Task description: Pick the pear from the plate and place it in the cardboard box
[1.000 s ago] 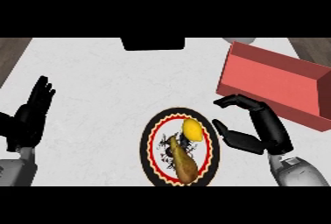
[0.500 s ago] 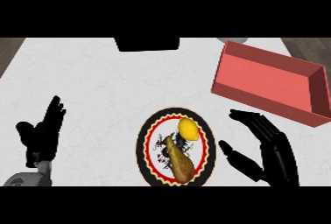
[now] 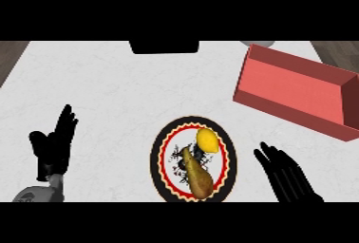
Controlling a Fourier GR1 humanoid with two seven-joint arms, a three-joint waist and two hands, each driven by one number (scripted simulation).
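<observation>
A round plate (image 3: 163, 156) with a black, red and yellow rim lies at the lower centre of the white counter. On it lie a yellow fruit (image 3: 206, 139) toward the upper right and a long brown pear-shaped thing (image 3: 197, 177) below it. The box (image 3: 294, 94), red with low walls, sits at the upper right, tilted in the view. My right hand (image 3: 286, 176) is open to the right of the plate, fingers straight, clear of the rim. My left hand (image 3: 54, 144) stays open at the left, fingers up, well away from the plate.
A black object (image 3: 164, 46) sits at the counter's far edge, top centre. Dark wooden floor (image 3: 11, 53) shows past the counter's upper left and upper right corners. White counter lies between the plate and the box.
My right hand has gone from curled beside the plate to open and has drawn back toward the lower edge. My left hand has shifted right. The view has tilted slightly.
</observation>
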